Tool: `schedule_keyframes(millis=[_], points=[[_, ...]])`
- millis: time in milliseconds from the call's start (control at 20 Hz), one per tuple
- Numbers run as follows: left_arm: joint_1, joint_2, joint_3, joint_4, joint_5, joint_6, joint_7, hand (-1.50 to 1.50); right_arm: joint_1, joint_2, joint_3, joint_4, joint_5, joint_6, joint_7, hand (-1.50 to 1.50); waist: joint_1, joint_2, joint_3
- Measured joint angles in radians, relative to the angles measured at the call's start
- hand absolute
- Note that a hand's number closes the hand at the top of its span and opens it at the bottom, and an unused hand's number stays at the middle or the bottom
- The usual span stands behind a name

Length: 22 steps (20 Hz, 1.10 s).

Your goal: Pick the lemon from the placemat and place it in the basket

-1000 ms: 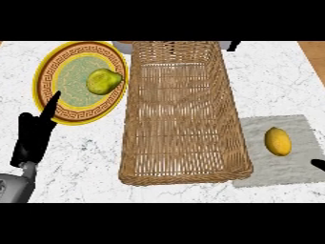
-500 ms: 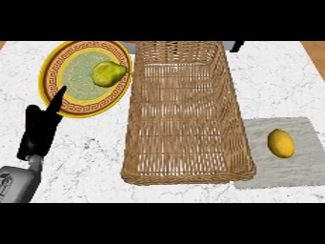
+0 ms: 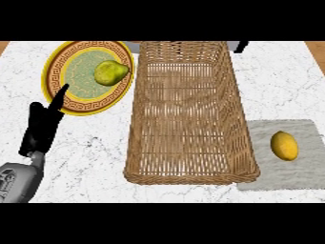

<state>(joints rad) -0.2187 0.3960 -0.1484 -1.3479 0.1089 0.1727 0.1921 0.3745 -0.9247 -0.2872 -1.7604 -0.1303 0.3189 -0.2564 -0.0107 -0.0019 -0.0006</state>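
A yellow lemon (image 3: 284,145) lies on a grey placemat (image 3: 308,169) at the right of the marble counter. Left of it stands a long wicker basket (image 3: 187,112) with nothing inside. My left hand (image 3: 42,126) shows at the lower left, open with fingers pointing up toward the plate, far from the lemon. My right hand is out of the picture.
A gold-rimmed plate (image 3: 77,102) with a green pear (image 3: 110,73) on it sits at the upper left, next to the basket. A dark object (image 3: 241,46) peeks out behind the basket's far right corner. A wooden floor beyond the counter shows at both upper corners.
The right hand, whose fingertips showed at the lower right edge a second ago, has left the view. The view has shifted slightly; the lemon and basket have not moved on the counter.
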Motion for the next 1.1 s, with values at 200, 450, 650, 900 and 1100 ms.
schedule_keyframes(millis=[200, 450, 650, 900, 1100], points=[[-0.001, -0.019, 0.011, -0.011, -0.019, -0.011, 0.013, 0.0, -0.039, 0.081, -0.007, 0.011, 0.068, -0.024, 0.018, -1.5, 0.005, 0.001, 0.001], [-0.015, -0.035, 0.041, -0.004, -0.039, -0.035, 0.024, 0.0, -0.106, 0.171, 0.016, 0.028, 0.168, -0.042, 0.054, -1.5, 0.008, 0.002, 0.001], [0.001, -0.057, 0.052, -0.005, -0.06, -0.049, 0.01, 0.0, -0.177, 0.231, 0.051, 0.095, 0.244, -0.037, 0.05, -1.5, 0.011, 0.002, 0.0], [0.015, -0.068, 0.075, -0.051, -0.088, -0.068, 0.045, 0.0, -0.216, 0.31, 0.075, 0.152, 0.332, -0.035, 0.015, -1.5, 0.011, 0.002, 0.001], [-0.004, -0.094, 0.09, -0.019, -0.116, -0.077, 0.031, 0.0, -0.261, 0.355, 0.083, 0.216, 0.391, -0.041, -0.02, -1.5, 0.01, 0.002, 0.001]])
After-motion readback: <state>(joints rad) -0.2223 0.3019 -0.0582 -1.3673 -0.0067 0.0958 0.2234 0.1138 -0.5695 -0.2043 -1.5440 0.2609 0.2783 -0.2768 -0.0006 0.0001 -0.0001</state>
